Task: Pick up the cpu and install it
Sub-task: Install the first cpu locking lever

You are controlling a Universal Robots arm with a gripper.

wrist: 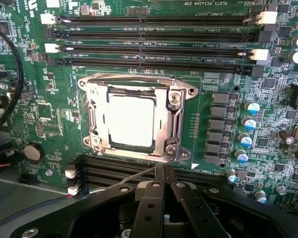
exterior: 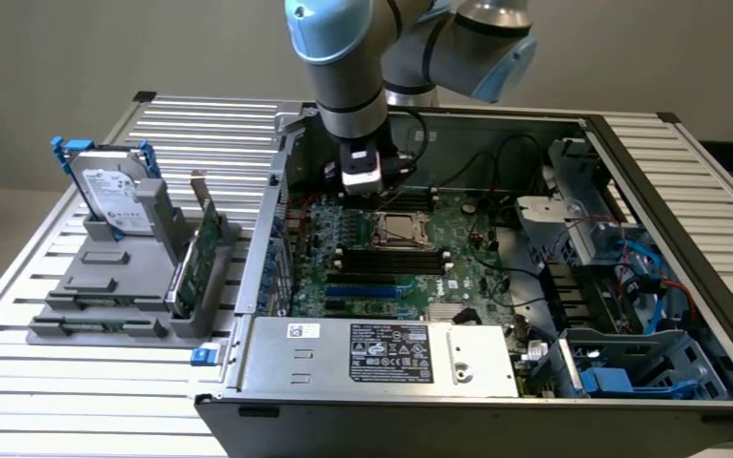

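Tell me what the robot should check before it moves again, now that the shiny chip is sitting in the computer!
1. Cpu in place: ok. The cpu lies inside the metal frame of the socket.
2. Gripper empty: ok. The gripper is shut with nothing between its fingers.
3. Gripper off the cpu: ok. It is beside the socket, apart from the chip.
4. Socket latched down: cannot tell.
5. Hard drive out of the way: ok. The hard drive stands in its holder outside the case, at the exterior view's left.
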